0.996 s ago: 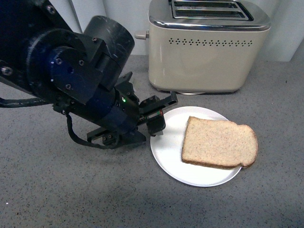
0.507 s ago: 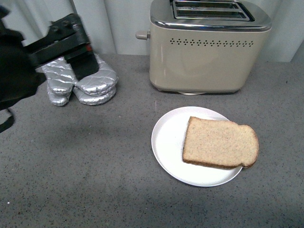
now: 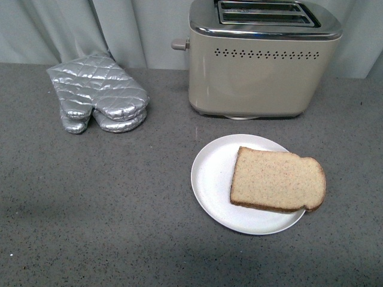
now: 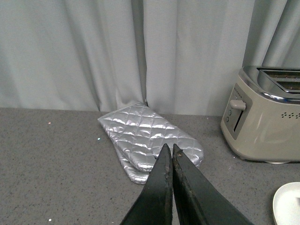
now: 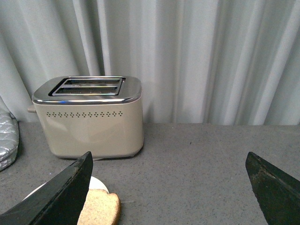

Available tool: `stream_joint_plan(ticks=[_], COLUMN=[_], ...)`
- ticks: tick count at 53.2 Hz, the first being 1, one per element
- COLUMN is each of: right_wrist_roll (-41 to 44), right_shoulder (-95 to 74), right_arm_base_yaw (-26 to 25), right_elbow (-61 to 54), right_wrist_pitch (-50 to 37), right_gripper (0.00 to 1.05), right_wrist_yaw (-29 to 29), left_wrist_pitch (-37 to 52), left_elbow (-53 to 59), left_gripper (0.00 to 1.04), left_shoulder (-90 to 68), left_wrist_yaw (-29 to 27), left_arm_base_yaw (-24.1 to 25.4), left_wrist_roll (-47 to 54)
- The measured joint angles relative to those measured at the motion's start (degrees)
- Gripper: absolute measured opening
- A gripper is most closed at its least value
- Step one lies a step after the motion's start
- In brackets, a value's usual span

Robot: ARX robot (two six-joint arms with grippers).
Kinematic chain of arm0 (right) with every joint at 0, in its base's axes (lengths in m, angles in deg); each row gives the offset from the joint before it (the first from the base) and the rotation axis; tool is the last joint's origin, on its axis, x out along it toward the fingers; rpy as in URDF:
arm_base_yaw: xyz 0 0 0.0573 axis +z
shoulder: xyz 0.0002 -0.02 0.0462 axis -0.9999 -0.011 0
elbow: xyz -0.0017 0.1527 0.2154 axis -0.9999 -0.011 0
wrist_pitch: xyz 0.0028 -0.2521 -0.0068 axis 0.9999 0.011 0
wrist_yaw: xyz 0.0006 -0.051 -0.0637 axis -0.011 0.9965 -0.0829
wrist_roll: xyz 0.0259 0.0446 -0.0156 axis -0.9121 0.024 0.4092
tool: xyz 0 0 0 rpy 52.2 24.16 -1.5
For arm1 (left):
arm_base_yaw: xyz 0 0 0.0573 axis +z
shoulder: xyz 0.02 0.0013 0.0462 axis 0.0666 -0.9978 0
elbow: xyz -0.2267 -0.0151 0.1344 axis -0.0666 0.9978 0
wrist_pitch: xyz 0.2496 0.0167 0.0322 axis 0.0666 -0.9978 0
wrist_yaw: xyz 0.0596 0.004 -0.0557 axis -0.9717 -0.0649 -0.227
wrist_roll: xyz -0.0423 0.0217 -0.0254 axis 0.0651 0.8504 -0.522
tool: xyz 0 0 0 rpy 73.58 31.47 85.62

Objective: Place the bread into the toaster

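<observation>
A light-brown slice of bread [image 3: 277,180] lies flat on a white plate [image 3: 209,179] in the front view, its rounded end pointing right. Behind the plate stands the cream toaster [image 3: 263,63] with a chrome top, two empty slots and a side lever [image 3: 178,44]. Neither arm shows in the front view. In the left wrist view my left gripper [image 4: 169,149] is shut with nothing in it, its tips in front of a silver oven mitt [image 4: 147,138]; the toaster [image 4: 265,115] is off to one side. My right gripper [image 5: 168,161] is wide open, with the bread [image 5: 99,207] by one finger and the toaster [image 5: 89,117] beyond.
A pair of quilted silver oven mitts [image 3: 96,92] lies at the back left of the grey countertop [image 3: 108,209]. A pale curtain [image 3: 90,27] hangs along the back edge behind the mitts and toaster.
The left arm, which was low beside the plate a second ago, has lifted and swung away to the left and out of the front view, uncovering the oven mitts. Bread and plate have not moved.
</observation>
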Motion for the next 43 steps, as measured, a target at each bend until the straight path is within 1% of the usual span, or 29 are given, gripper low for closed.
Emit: stream_joint_plan(ticks=[11,13,16,19,43], right_wrist_roll=[0.0,0.0,0.0,0.0,0.0], right_shoulder=[0.0,0.0,0.0,0.0,0.0], right_arm_base_yaw=[0.0,0.0,0.0,0.0,0.0], right_elbow=[0.0,0.0,0.02,0.02,0.02], right_wrist_pitch=[0.0,0.0,0.0,0.0,0.0], right_gripper=[0.95,0.95,0.95,0.95,0.95], right_wrist_yaw=[0.0,0.0,0.0,0.02,0.0], left_wrist_pitch=[-7.45,-9.05,-11.06,-13.05,-28.68], left_elbow=[2.73,3.08,3.45,3.85,4.26], left_gripper=[0.04,0.04,0.04,0.04,0.04], left_shoulder=[9.94,12.0,14.36,16.63,34.29], left_wrist_yaw=[2.25,5.38,6.71,6.67,6.93], left_arm_base_yaw=[2.36,4.17,5.97,6.86,7.23], left_wrist_roll=[0.26,0.35,0.42,0.42,0.44])
